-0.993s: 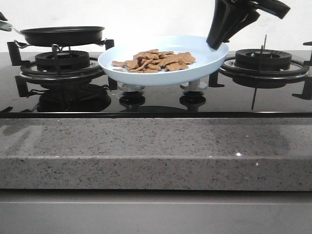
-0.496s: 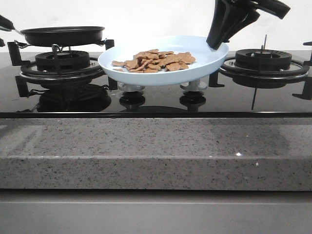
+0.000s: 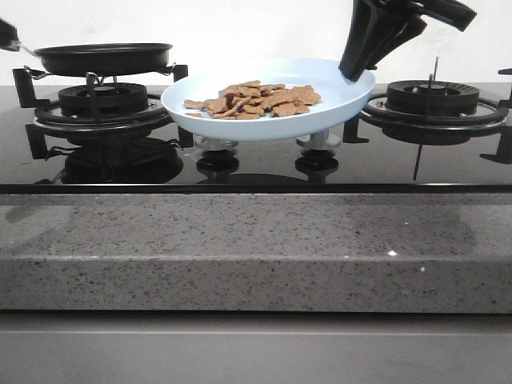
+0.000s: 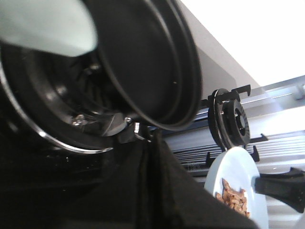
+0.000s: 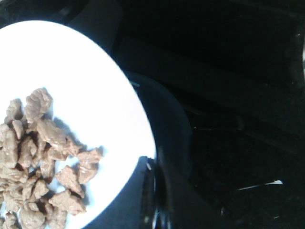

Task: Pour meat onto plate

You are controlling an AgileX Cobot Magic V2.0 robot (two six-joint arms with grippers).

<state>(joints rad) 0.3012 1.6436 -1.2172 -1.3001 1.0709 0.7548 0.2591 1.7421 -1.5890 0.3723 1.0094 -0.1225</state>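
The plate (image 3: 336, 112) looks smooth and glossy like glazed ceramic, the meat (image 3: 254, 99) rough and matt, the frying pan (image 3: 102, 58) dull black, the hob glass (image 3: 256, 164) mirror-shiny, and the counter edge (image 3: 256, 256) speckled stone.

The front view is evenly lit and sharp; the glossy black glass cooktop (image 3: 256, 164) mirrors the burners. In the left wrist view, the white background is overexposed and the near black frying pan (image 4: 143, 62) is blurred. In the right wrist view, the pale blue plate (image 5: 90, 95) is blown out to white against near-black surroundings.
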